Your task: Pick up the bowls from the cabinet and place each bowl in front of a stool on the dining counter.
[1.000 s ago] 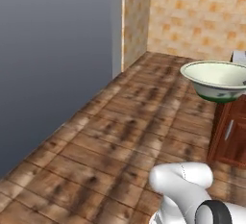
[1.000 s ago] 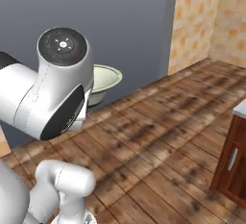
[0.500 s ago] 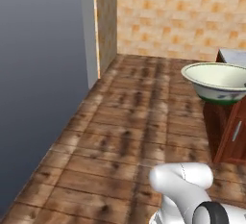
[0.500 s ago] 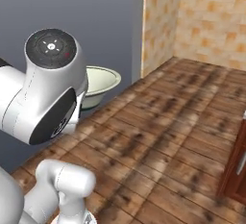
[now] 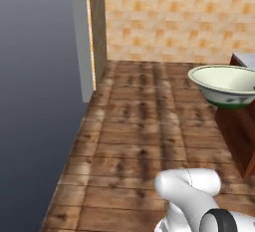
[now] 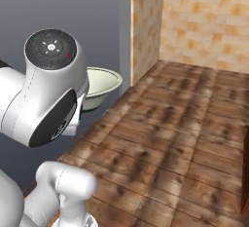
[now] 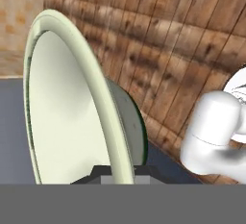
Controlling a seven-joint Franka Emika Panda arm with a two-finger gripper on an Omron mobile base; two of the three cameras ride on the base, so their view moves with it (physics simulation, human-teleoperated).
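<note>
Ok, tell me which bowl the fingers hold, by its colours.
The white bowl with a pale green rim and dark-green patterned base; the fingers pinch its rim, holding it above the wooden floor.

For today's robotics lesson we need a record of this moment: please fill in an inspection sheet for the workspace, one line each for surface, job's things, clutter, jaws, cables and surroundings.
Surface: wooden plank floor; grey cabinet top at right edge.
Job's things: white bowl with green rim carried in the air, rim clamped near the camera in the hand view; reddish-brown cabinet at right edge behind it.
Clutter: nothing seen.
Jaws: gripper shut on the bowl's rim.
Cables: nothing seen.
Surroundings: grey wall at left, tan tiled wall ahead.
</note>
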